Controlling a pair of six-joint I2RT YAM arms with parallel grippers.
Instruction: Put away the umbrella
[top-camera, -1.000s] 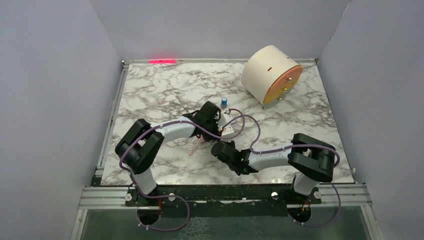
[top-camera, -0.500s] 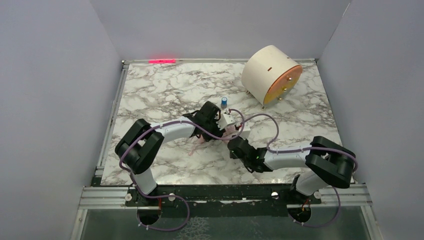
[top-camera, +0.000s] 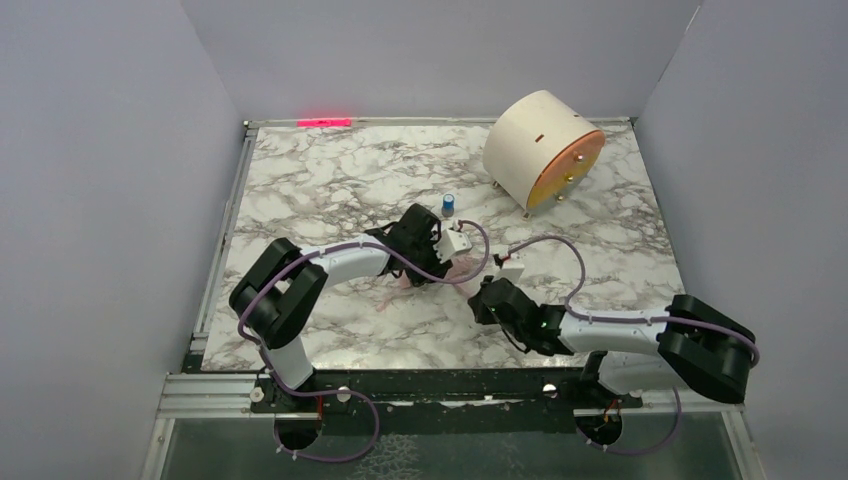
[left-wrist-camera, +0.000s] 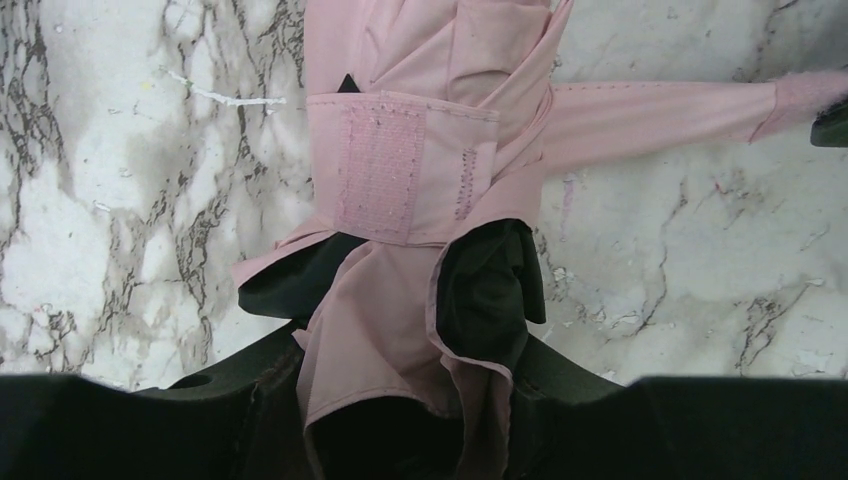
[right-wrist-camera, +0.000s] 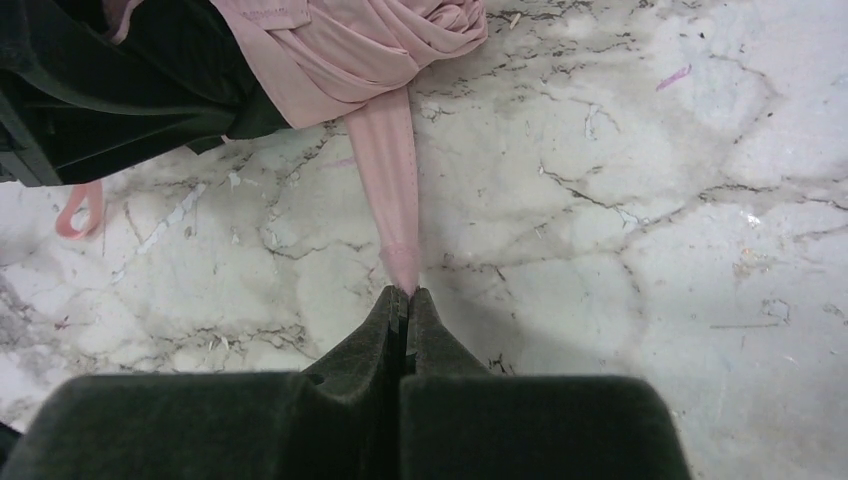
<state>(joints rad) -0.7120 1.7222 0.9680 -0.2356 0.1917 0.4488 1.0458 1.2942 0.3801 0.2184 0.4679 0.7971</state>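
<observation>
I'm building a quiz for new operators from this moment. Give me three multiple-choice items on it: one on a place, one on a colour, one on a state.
1. Where on the table does the drum stand?
A. far right corner
B. near left corner
C. centre

2. What colour is the umbrella fabric?
A. blue
B. pink
C. green

3. How do the right arm's jaws stand?
A. wide open over the drum
B. shut on nothing, off the table
C. shut on the tip of the strap

Answers:
1 A, the top view shows it at the far right.
2 B, both wrist views show pink cloth.
3 C, the right wrist view shows them closed with the strap's end pinched between them.
</observation>
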